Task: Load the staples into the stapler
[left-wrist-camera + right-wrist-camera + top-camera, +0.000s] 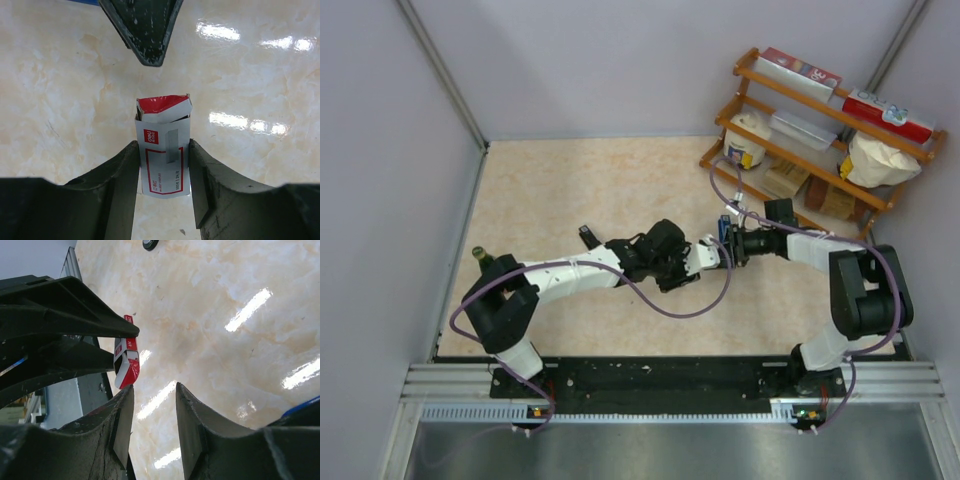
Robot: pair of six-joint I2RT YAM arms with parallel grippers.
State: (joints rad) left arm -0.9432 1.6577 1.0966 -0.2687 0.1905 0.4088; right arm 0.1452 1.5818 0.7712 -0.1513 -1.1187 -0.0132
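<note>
Clamping the staple box [162,160] by its two long sides, my left gripper [162,144] holds it upright off the table, out over the middle of the surface; the box is white with red print and its red top flap stands folded open; no staples can be seen out of it, and what lies inside I cannot tell.

My right gripper [154,387] faces it from the other side, fingers parted with nothing between them, one fingertip hanging just above the open flap without touching it.

So by my reckoning this is early going; the box is opened and presented, but a strip has yet to be drawn out, and loading the stapler is all left to do; a small dark object [588,236] lies on the table beyond my left arm, possibly the stapler, though too small to tell.

Below is a glossy marbled beige tabletop [570,180] throwing back streaks of light; plain pale walls [620,60] close it in; a wooden shelf rack [752,62] with boxes and bags fills the far right corner; a metal rail [670,385] carries both bases at the near edge.
</note>
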